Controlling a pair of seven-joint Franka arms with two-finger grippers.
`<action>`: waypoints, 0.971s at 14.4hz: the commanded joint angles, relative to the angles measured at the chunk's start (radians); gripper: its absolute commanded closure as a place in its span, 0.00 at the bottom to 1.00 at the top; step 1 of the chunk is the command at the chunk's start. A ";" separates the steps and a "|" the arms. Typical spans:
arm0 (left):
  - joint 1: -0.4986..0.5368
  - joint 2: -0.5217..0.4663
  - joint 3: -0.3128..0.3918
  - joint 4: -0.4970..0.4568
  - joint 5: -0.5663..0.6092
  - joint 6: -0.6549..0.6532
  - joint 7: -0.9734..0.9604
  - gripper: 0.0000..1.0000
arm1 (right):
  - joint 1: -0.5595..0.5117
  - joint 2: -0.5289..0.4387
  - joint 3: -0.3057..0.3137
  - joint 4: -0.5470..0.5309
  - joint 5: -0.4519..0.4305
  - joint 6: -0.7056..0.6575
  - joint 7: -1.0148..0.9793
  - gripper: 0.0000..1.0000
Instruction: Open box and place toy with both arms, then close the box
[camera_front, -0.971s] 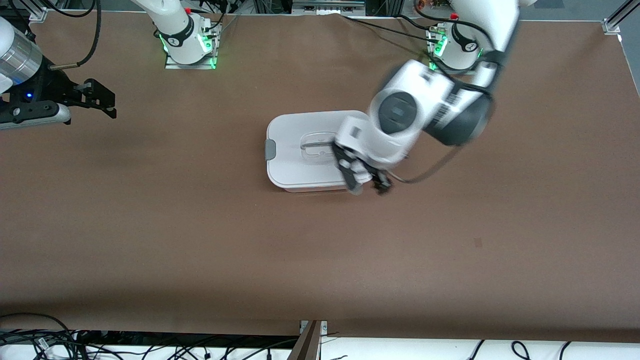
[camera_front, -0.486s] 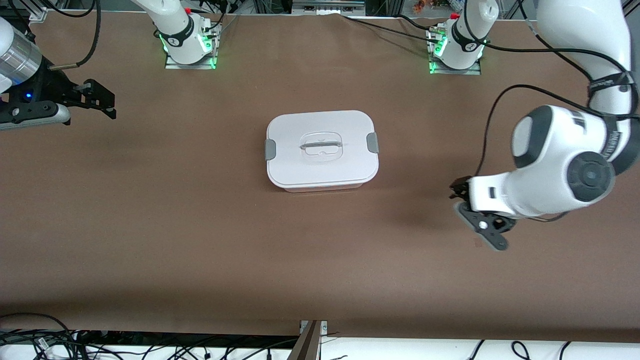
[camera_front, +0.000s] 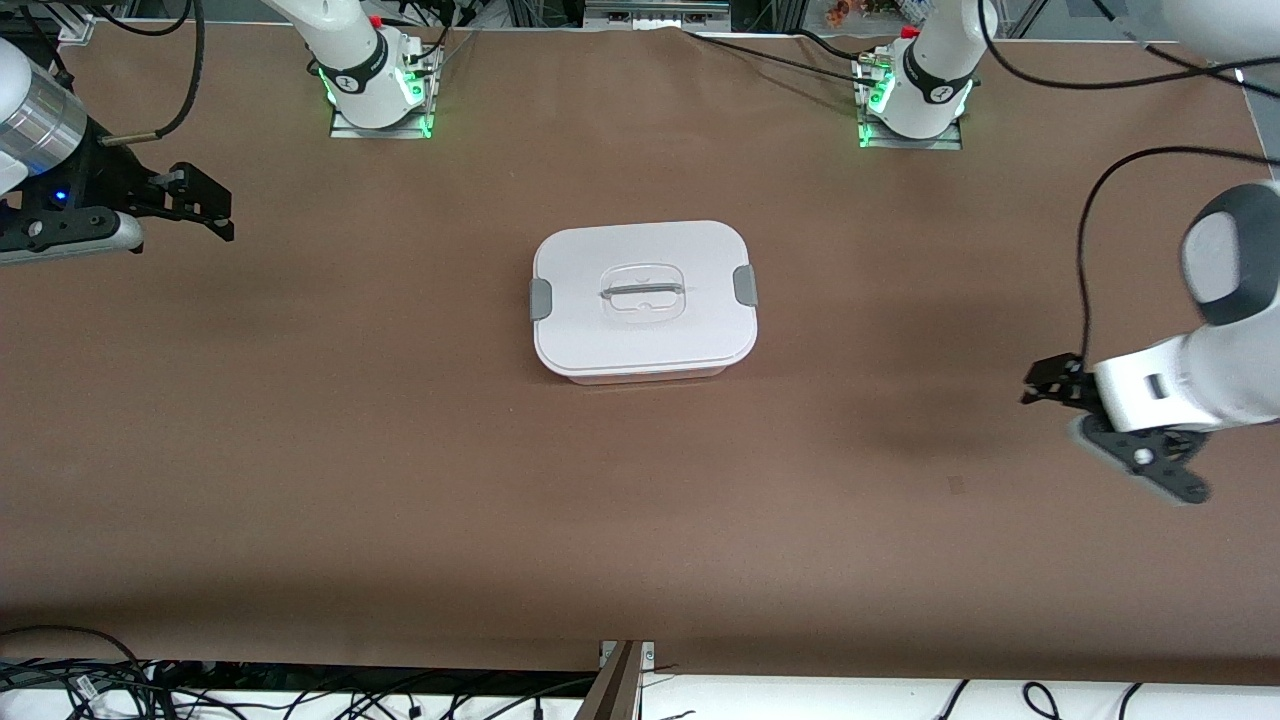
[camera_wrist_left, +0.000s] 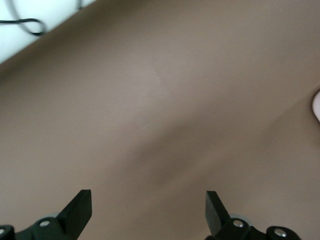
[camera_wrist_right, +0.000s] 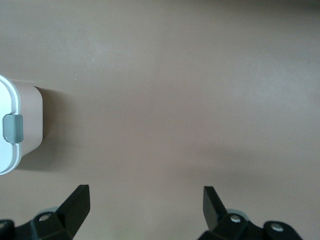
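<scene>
The box stands in the middle of the table with its flat white lid on, grey clips at both ends and the clear handle in the centre. The toy is out of view. My left gripper is open and empty, up over bare table at the left arm's end, well apart from the box; its wrist view shows it open over bare table. My right gripper is open and empty and waits at the right arm's end. Its wrist view shows it open, with one end of the box and a grey clip.
The brown table carries only the box. The two arm bases stand along the edge farthest from the front camera. Cables lie past the near edge. A small dark mark is on the table below the left gripper.
My left arm has swung away from over the box's clip end to the left arm's end of the table, leaving the closed box fully in sight. The right arm has not moved.
</scene>
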 joint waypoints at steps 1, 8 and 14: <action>0.026 -0.159 0.005 -0.129 0.047 -0.013 -0.145 0.00 | -0.009 0.000 0.007 0.004 0.001 0.002 0.000 0.00; 0.032 -0.350 0.002 -0.286 0.008 -0.151 -0.547 0.00 | -0.011 0.005 0.004 0.004 0.001 0.011 0.000 0.00; 0.033 -0.319 0.004 -0.275 -0.011 -0.168 -0.576 0.00 | -0.011 0.001 0.001 0.006 0.002 0.011 0.000 0.00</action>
